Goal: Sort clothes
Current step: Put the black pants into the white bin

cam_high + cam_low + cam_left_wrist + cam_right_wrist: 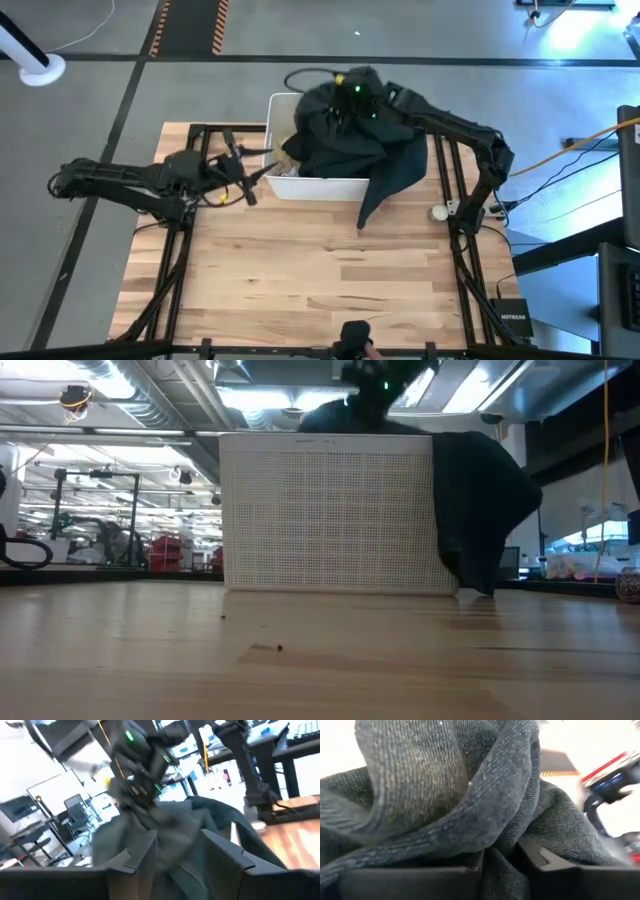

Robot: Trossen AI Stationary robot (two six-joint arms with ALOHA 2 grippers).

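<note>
Right pincer (352, 98): above the far part of the white bin (318, 187), clenched on a bunched fold of a dark grey denim garment (345, 135). In the right wrist view the cloth (470, 805) is pinched between the two fingers (555, 870) and fills nearly the whole picture.

Below the right pincer the garment hangs in a heap over the bin's contents. One long tail spills over the bin's wall on the right arm's side and reaches down to the worktop (320, 270); the low view shows that tail (480, 510) draped beside the bin's perforated front (325, 515), its tip at the worktop surface.

Left pincer (258, 182): released, fingers (135, 860) spread, level with the bin's near left corner and just beside it, nothing between them. Ahead of it, in the left wrist view, is the hanging garment (170, 830) with the right arm above it.
</note>
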